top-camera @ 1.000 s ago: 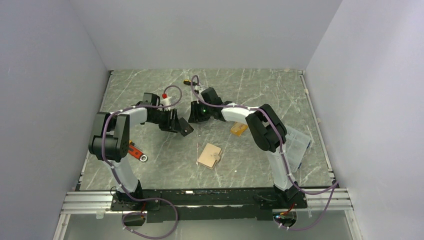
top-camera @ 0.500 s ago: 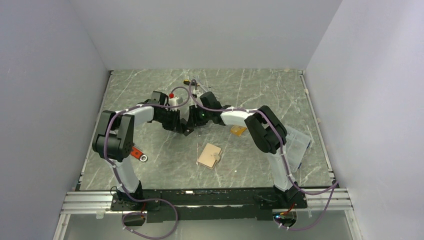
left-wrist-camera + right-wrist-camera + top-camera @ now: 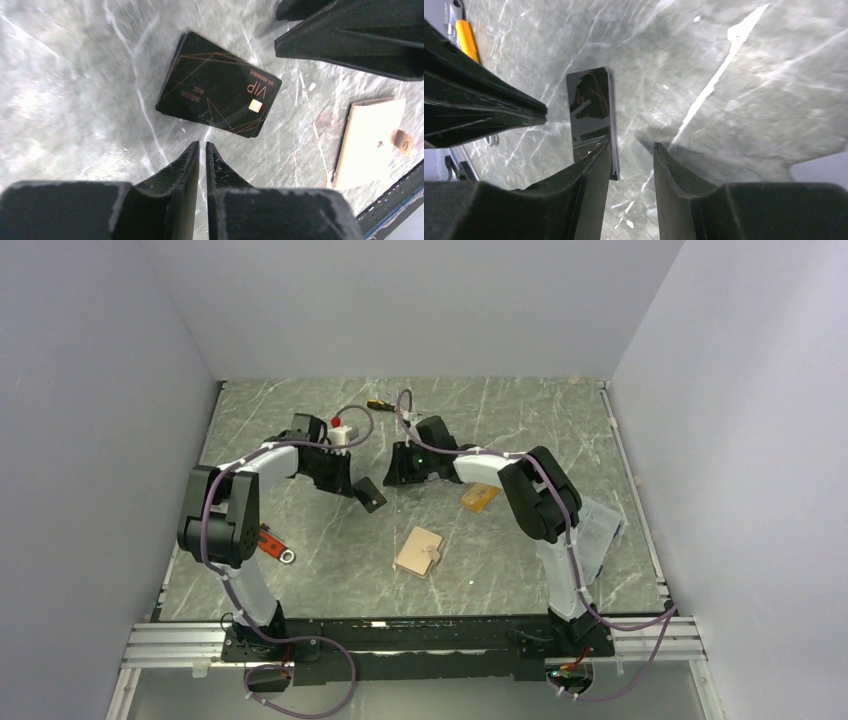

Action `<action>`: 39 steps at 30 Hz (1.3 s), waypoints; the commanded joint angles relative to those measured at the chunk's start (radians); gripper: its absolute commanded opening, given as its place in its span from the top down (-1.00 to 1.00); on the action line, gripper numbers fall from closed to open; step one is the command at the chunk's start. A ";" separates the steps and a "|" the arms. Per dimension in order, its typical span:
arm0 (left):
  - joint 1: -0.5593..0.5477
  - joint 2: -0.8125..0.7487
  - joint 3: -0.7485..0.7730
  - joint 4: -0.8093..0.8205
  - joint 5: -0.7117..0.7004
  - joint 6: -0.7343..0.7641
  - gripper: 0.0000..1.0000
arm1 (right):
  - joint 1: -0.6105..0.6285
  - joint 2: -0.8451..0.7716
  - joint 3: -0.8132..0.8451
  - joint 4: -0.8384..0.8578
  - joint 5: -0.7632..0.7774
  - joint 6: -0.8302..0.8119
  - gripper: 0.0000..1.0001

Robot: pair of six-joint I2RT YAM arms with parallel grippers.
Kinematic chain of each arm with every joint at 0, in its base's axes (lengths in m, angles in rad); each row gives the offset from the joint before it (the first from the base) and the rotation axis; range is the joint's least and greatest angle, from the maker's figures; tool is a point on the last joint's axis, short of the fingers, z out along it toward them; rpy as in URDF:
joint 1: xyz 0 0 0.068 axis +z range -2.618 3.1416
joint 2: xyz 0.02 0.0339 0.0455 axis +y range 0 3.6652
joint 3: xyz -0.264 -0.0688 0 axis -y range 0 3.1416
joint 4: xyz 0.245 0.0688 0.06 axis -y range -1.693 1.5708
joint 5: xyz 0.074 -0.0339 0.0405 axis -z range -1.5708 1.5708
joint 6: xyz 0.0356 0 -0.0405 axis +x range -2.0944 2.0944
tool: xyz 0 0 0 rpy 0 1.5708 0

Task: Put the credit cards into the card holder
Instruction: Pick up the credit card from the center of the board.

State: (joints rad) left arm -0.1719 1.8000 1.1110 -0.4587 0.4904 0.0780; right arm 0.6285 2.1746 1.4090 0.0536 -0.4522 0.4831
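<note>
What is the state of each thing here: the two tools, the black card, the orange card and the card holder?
left tool, nearly shut, empty.
right tool, open, empty.
black card, lying face up on the table, in neither tool.
card holder, folded shut, snap tab looks undone.
orange card, on the table, outside the card holder.

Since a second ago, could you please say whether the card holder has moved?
No. The card holder keeps its spot and angle relative to the table's near edge.
</note>
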 commanded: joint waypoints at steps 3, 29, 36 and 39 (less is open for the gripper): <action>0.056 -0.046 0.055 0.014 0.078 0.046 0.65 | 0.004 0.022 0.055 0.006 -0.031 0.029 0.19; 0.035 -0.105 0.020 -0.099 0.219 0.358 0.55 | -0.024 0.031 0.093 0.040 -0.087 0.095 0.63; 0.064 -0.101 0.026 -0.107 0.246 0.339 0.55 | 0.030 0.081 0.187 0.002 -0.101 0.070 0.34; 0.064 -0.134 0.011 -0.108 0.219 0.389 0.50 | 0.046 0.089 0.199 -0.028 -0.051 0.048 0.03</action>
State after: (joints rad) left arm -0.1150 1.7306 1.1332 -0.5648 0.6884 0.4076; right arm 0.6411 2.2459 1.5627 0.0547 -0.5312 0.5667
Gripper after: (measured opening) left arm 0.237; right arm 0.431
